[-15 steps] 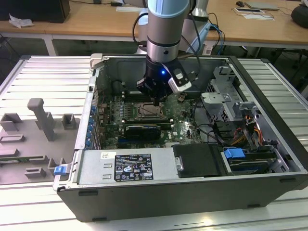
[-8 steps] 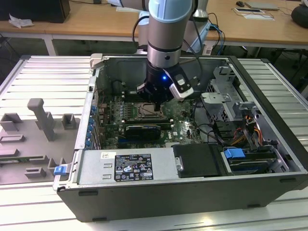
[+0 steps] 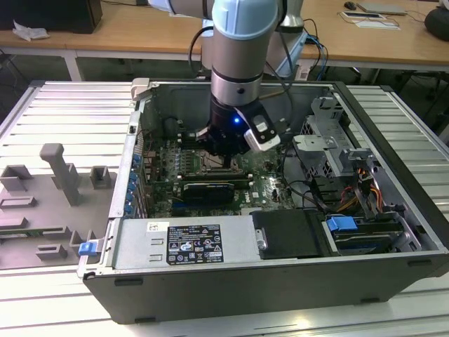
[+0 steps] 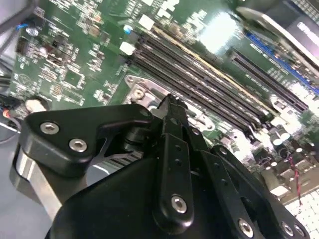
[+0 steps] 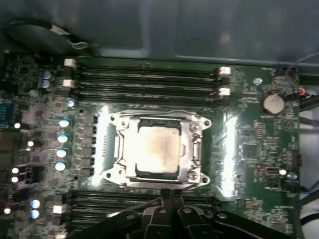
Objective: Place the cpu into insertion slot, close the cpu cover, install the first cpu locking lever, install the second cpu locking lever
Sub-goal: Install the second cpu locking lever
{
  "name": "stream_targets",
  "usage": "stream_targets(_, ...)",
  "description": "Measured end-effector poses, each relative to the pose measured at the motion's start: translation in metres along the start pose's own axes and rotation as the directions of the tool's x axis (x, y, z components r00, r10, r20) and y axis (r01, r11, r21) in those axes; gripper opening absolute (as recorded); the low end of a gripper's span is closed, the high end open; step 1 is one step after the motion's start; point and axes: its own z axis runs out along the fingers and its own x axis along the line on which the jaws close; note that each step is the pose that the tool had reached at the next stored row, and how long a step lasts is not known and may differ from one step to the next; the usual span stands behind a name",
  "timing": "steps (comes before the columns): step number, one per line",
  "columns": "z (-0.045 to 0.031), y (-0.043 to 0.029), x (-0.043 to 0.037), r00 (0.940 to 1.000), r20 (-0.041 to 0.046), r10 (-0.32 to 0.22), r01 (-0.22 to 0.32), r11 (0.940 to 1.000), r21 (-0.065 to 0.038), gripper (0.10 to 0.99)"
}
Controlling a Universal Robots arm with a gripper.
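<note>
In the first wrist view the cpu (image 5: 157,152) lies flat in the insertion slot (image 5: 115,173), its pale metal top showing through the window of the cpu cover (image 5: 193,149). The cover lies down flat around the chip. My gripper (image 5: 172,195) is shut, its black fingertips pressed together just off one edge of the socket frame. I see nothing between them. A thin pale rod (image 5: 142,203) runs beside the fingertips. In the second wrist view the gripper (image 4: 170,102) points down at the middle of one edge of the metal frame (image 4: 142,89). In the exterior view the gripper (image 3: 223,160) reaches into the open computer case, covering the socket.
Long black memory slots (image 5: 149,79) flank the socket on two sides. A coin battery (image 5: 273,103) sits off to one side. In the exterior view a black graphics card (image 3: 208,191), power supply (image 3: 186,242) and drive cage (image 3: 330,147) crowd the case. A grey fixture (image 3: 59,175) stands at that view's left.
</note>
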Motion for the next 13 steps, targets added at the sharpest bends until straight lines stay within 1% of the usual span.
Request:
stream_targets(1, 0.0002, 0.0, 0.0031, 1.0, 0.0, 0.0, 0.0, 1.0, 0.0, 0.106)
stream_targets(2, 0.0012, 0.0, 0.0083, 1.0, 0.0001, 0.0, 0.0, 1.0, -0.001, 0.106)
stream_targets(4, 0.0044, -0.0002, 0.0133, 1.0, 0.0, 0.0, 0.0, 1.0, -0.001, 0.106)
stream_targets(7, 0.0106, -0.0007, 0.0169, 1.0, 0.0001, 0.0, 0.0, 1.0, -0.003, 0.106)
stream_targets(8, 0.0126, -0.0008, 0.018, 1.0, 0.0001, 0.0, 0.0, 1.0, -0.004, 0.106)
stream_targets(9, 0.0133, -0.0012, 0.0189, 1.0, 0.0001, 0.0, 0.0, 1.0, -0.008, 0.106)
stream_targets(11, 0.0133, -0.0053, 0.0229, 1.0, 0.0018, 0.001, -0.001, 0.9991, -0.042, 0.106)
stream_targets(13, 0.0129, -0.0093, 0.026, 1.0, 0.0022, 0.001, -0.001, 0.9987, -0.052, 0.106)
